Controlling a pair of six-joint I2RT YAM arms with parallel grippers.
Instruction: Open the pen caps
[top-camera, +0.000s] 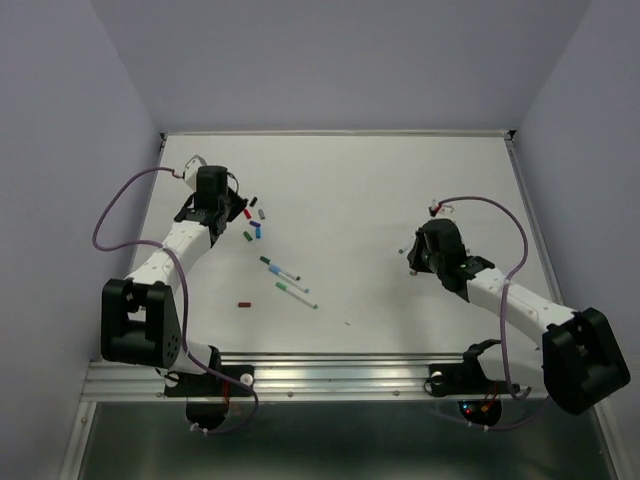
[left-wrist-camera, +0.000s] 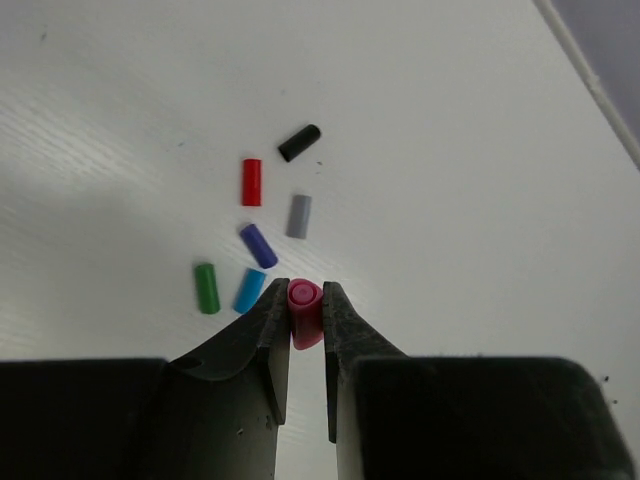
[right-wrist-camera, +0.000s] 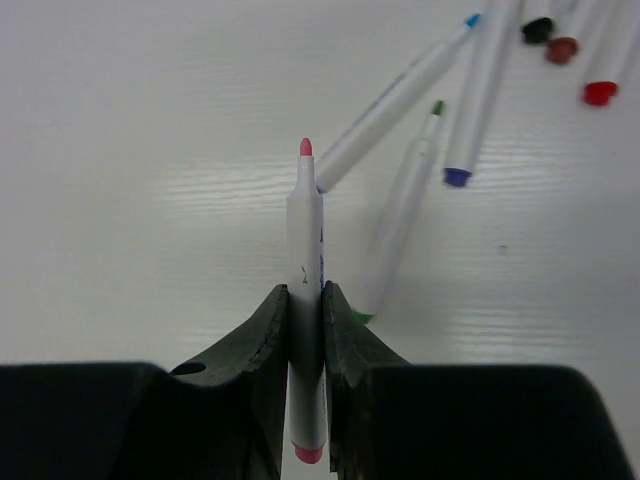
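My left gripper is shut on a pink pen cap well above the table. Ahead of it lie loose caps: black, red, grey, purple, green and blue. My right gripper is shut on a white pen barrel, uncapped, its pink tip pointing away. In the top view the left gripper is at the far left by the caps, and the right gripper is at the right.
Uncapped white pens lie ahead of the right gripper: one blue-tipped, one green-tipped, and several more at the top right. In the top view, pens and a dark red cap lie mid-table. Purple walls enclose the table.
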